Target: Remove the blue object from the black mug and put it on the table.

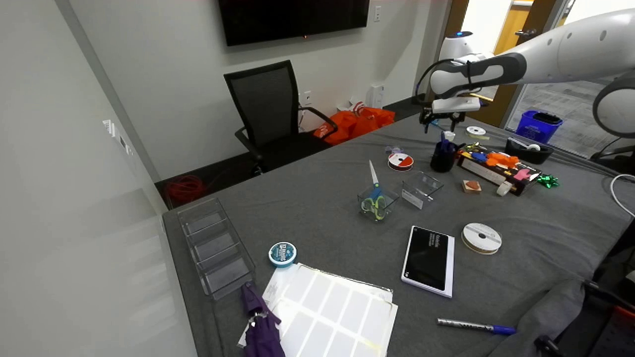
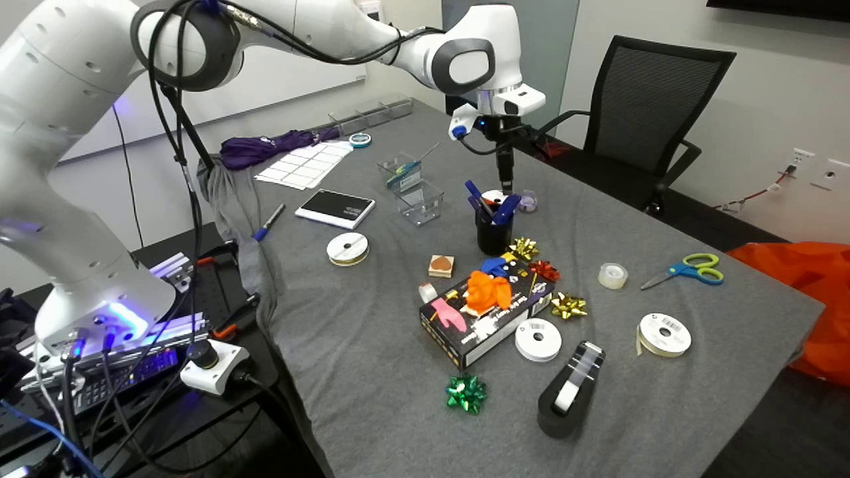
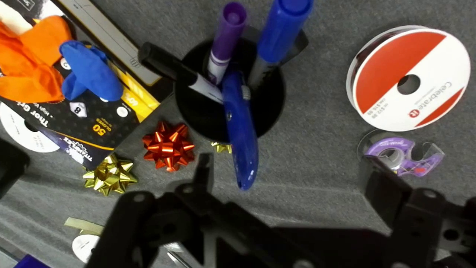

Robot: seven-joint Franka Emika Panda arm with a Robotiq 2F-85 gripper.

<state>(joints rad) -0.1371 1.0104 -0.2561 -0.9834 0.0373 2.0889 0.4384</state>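
Black mug [image 2: 493, 240]: upright on the table [image 2: 651, 411], nearer the edge by the chair [image 2: 657, 113] than the edge by the robot base [image 2: 96, 285], just beside the glove box [image 2: 498, 325].
Blue object [image 3: 241, 137]: in the mug, its curved handle leaning out over the rim toward the chair edge. A blue-capped marker [image 3: 279, 33] stands there too; I take the curved piece as the one meant. Its lower end is hidden.
Gripper [image 3: 290, 169]: fingers well apart, nothing clamped. In the wrist view the handle's tip shows between them, nearer the finger by the red bow [image 3: 168, 145] than the one by the purple tape dispenser [image 3: 420, 163].
Handle between pads: I'd shift away from the whiteboard [image 2: 285, 76] edge, toward the glove box, until the handle sits midway; then lower so the pads take its flanks, not just the tip.
Black-capped pen [image 3: 161, 61] and purple marker [image 3: 227, 41]: close to the handle; whether they touch it I cannot tell. I'd keep my fingers outside the rim so neither comes along.
Pull from the mug: slowly, along the lean, since a sideways tug could tip the mug. The smooth curve may twist in the pads, so I'd pause once it's gripped.
Table: I'd lay it flat between the mug and the edge by the chair, low before release, well short of that edge.
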